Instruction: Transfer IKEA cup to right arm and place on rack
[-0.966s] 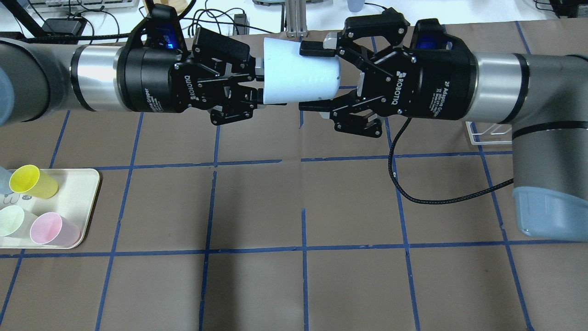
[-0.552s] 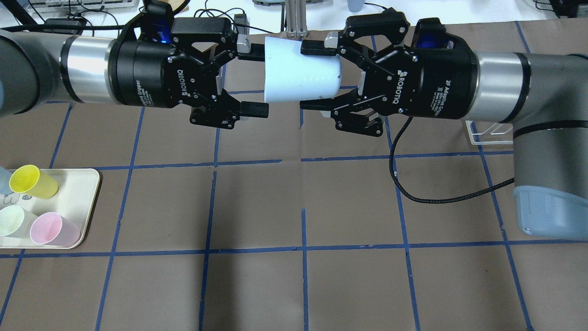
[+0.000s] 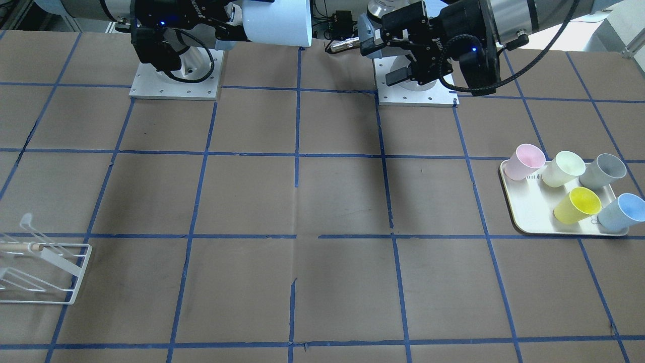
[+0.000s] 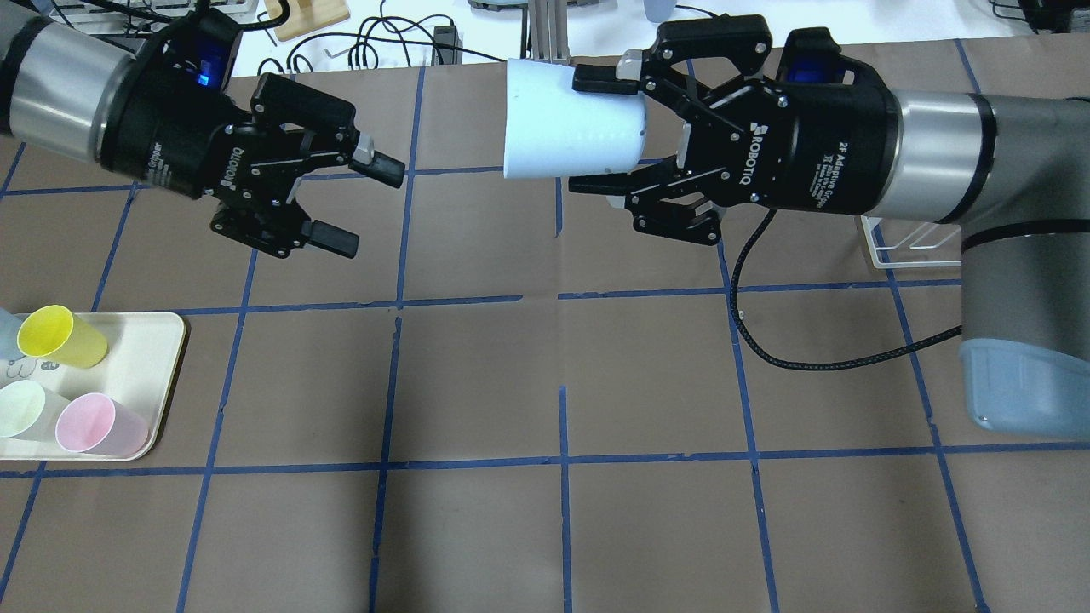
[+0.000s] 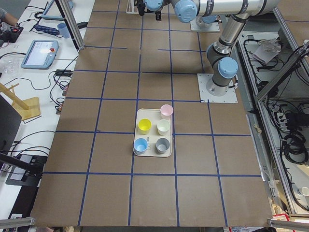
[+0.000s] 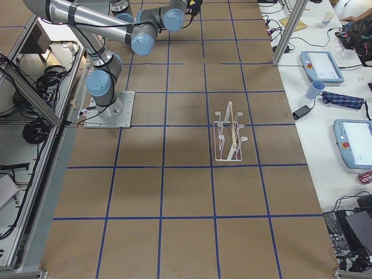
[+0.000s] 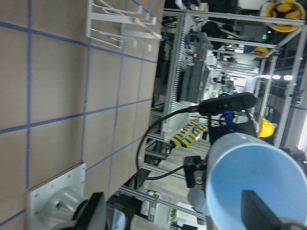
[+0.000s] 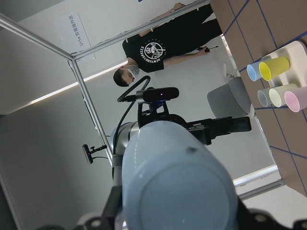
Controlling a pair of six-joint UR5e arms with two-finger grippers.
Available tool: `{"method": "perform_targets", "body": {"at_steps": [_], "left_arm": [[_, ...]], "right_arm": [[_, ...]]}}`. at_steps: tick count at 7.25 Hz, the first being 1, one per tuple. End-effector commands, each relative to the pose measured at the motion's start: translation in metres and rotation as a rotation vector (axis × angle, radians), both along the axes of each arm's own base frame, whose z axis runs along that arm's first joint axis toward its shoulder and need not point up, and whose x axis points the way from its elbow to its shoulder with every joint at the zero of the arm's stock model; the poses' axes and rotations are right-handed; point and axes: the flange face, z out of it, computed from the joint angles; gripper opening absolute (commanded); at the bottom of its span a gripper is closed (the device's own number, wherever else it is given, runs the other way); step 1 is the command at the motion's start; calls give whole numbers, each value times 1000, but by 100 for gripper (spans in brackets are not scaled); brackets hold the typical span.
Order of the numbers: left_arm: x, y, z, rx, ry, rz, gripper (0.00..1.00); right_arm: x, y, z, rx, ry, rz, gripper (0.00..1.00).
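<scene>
The pale blue IKEA cup (image 4: 566, 132) lies sideways in the air over the far middle of the table, its open mouth toward the left arm. My right gripper (image 4: 581, 132) is shut on it, one finger on each side of its base end. It also shows in the front view (image 3: 277, 22) and in the right wrist view (image 8: 177, 177). My left gripper (image 4: 364, 207) is open and empty, well to the left of the cup. The white wire rack (image 3: 40, 272) with its wooden dowel stands on the table on the right arm's side (image 6: 229, 139).
A cream tray (image 3: 519, 222) on the left arm's side holds several cups, among them a second blue cup (image 3: 622, 212) and a grey cup (image 3: 602, 171). A black cable (image 4: 800, 362) hangs under the right arm. A person stands beyond the table's left end (image 8: 158, 52).
My left gripper opened, let go of the cup's rim and drew back to the left. My right gripper stays shut on the cup and has shifted slightly right.
</scene>
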Motion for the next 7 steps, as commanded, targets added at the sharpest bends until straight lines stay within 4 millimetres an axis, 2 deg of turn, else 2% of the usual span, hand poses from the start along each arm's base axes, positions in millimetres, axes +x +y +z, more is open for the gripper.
{"method": "perform_targets", "body": {"at_steps": [1, 2, 3, 4, 5, 6, 7], "left_arm": [[35, -22, 16, -59, -418, 20, 100], [41, -29, 9, -76, -525, 44, 100], [28, -38, -4, -126, -620, 6, 100], [0, -38, -18, -175, -686, -4, 100], [-25, -35, -24, -214, -693, 24, 100], [-29, -33, -25, -226, -735, 14, 100], [-29, -25, -20, -219, -773, 48, 100]], "right_arm": [[-31, -10, 3, -37, 49, -88, 62], [-31, -7, 1, -64, 172, -126, 62], [-30, 2, 7, -99, 236, -147, 62], [-27, 4, 0, -89, 331, -167, 62], [-16, 5, -12, -62, 438, -162, 62], [-1, 10, -25, -46, 564, -148, 62], [1, 11, -33, -40, 677, -163, 62]]}}
